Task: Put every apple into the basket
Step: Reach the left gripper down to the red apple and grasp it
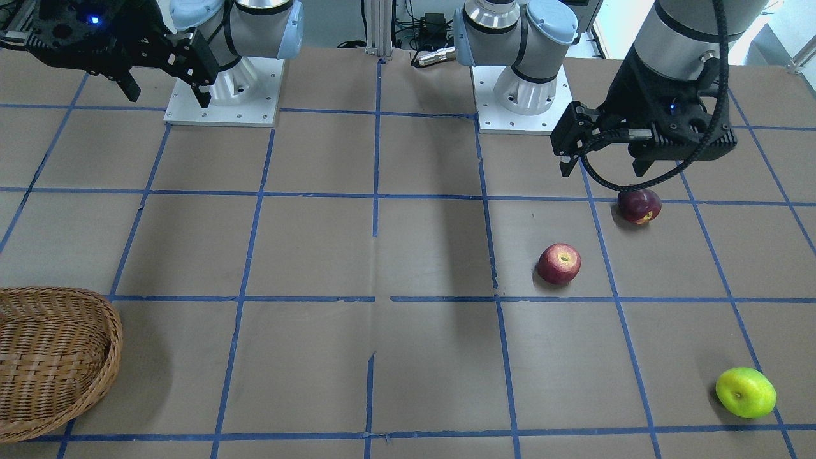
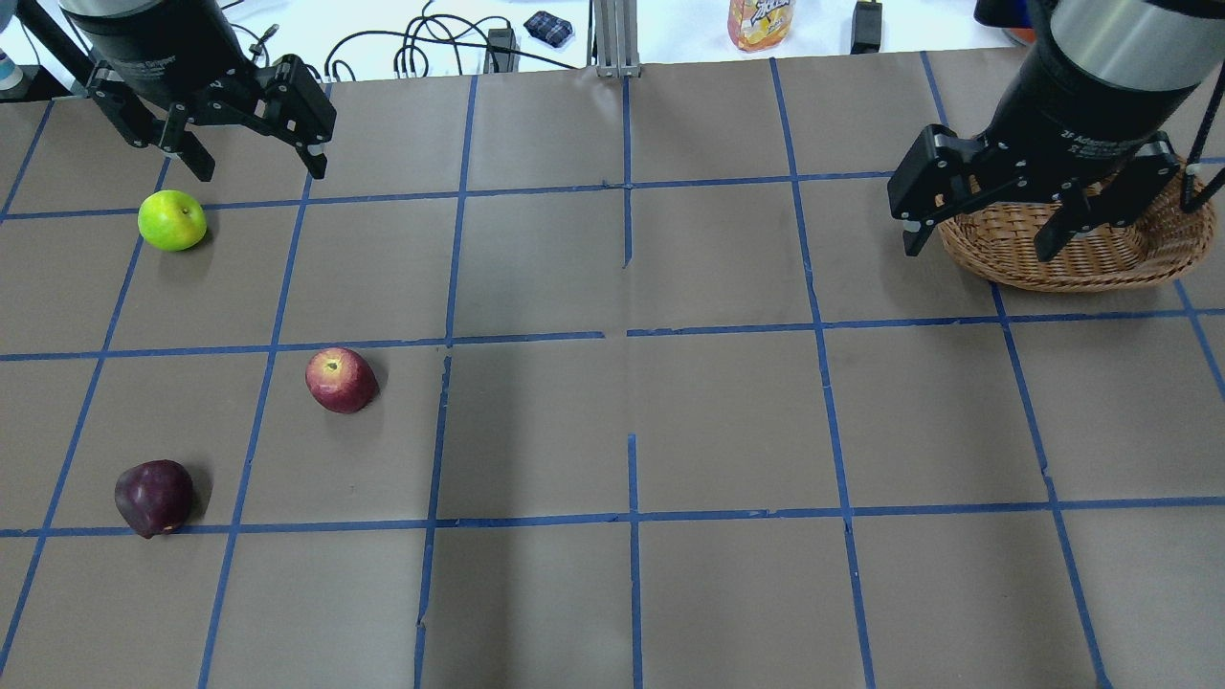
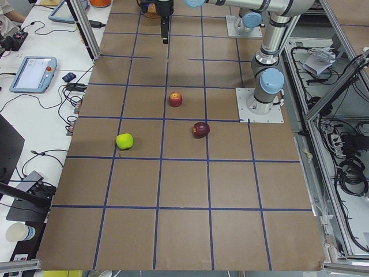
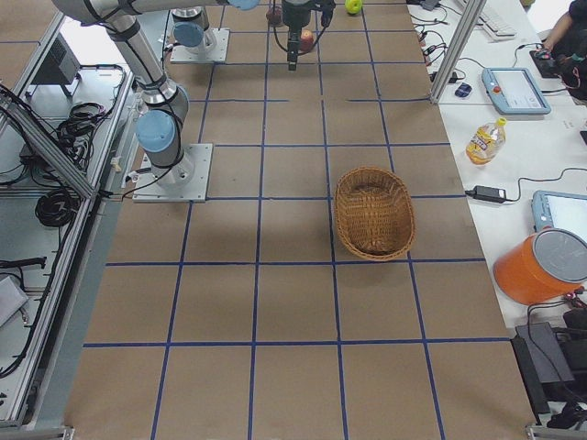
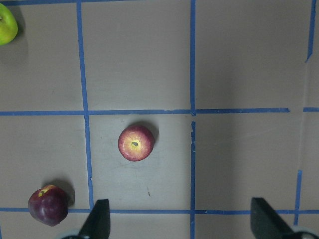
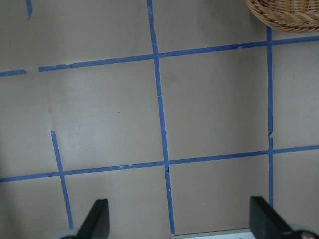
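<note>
Three apples lie on the brown table on my left side: a red apple [image 2: 341, 380] [image 1: 559, 263] [image 5: 136, 143], a dark maroon apple [image 2: 153, 498] [image 1: 639, 206] [image 5: 48, 206] and a yellow-green apple [image 2: 172, 220] [image 1: 746, 393] [image 5: 5, 27]. The wicker basket [image 2: 1053, 279] [image 1: 105, 357] [image 4: 374, 213] stands on my right side with no apple in it. My left gripper [image 2: 256, 163] [image 1: 602, 169] [image 5: 182, 221] hangs open and empty, high above the apples. My right gripper [image 2: 978, 247] [image 1: 169, 95] [image 6: 177, 221] hangs open and empty, high beside the basket.
The two arm bases [image 1: 223, 95] [image 1: 519, 95] stand at the robot's edge of the table. A drink bottle [image 2: 761, 21] and cables lie on the white bench beyond the far edge. Blue tape lines grid the table.
</note>
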### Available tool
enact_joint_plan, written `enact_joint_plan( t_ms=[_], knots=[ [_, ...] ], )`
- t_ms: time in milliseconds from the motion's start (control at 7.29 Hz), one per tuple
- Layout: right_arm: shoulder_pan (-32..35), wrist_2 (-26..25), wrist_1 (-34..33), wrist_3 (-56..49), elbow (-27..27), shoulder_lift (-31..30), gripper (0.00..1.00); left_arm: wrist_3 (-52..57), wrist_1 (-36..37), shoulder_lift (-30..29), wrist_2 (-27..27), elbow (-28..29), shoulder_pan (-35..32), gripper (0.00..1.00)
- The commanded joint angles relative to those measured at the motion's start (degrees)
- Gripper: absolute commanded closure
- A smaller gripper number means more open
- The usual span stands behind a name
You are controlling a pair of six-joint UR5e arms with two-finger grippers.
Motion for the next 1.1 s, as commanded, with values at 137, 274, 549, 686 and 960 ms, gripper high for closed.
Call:
enact_joint_plan(
  t_ms=[137,274,549,686,960],
  knots=[
    [0.1,0.4,0.0,0.0,0.5,-2.3,0.00,-0.2,0.1,-0.2,-0.2,-0.1,-0.1,0.00],
    [0.1,0.5,0.1,0.0,0.6,-2.3,0.00,-0.2,0.0,-0.3,-0.1,-0.2,0.1,0.00],
    [0.1,-0.2,-0.9,-0.6,0.5,-2.2,0.00,0.8,-0.8,-0.5,0.0,-4.1,1.3,0.00],
    [0.1,-0.4,0.0,-0.6,0.6,-2.2,0.00,3.1,5.2,-3.2,-0.1,-10.2,5.4,0.00],
    [0.0,-0.3,-0.9,-0.5,0.6,-2.2,0.00,11.2,19.5,-8.2,0.2,-19.4,9.9,0.00]
  ],
)
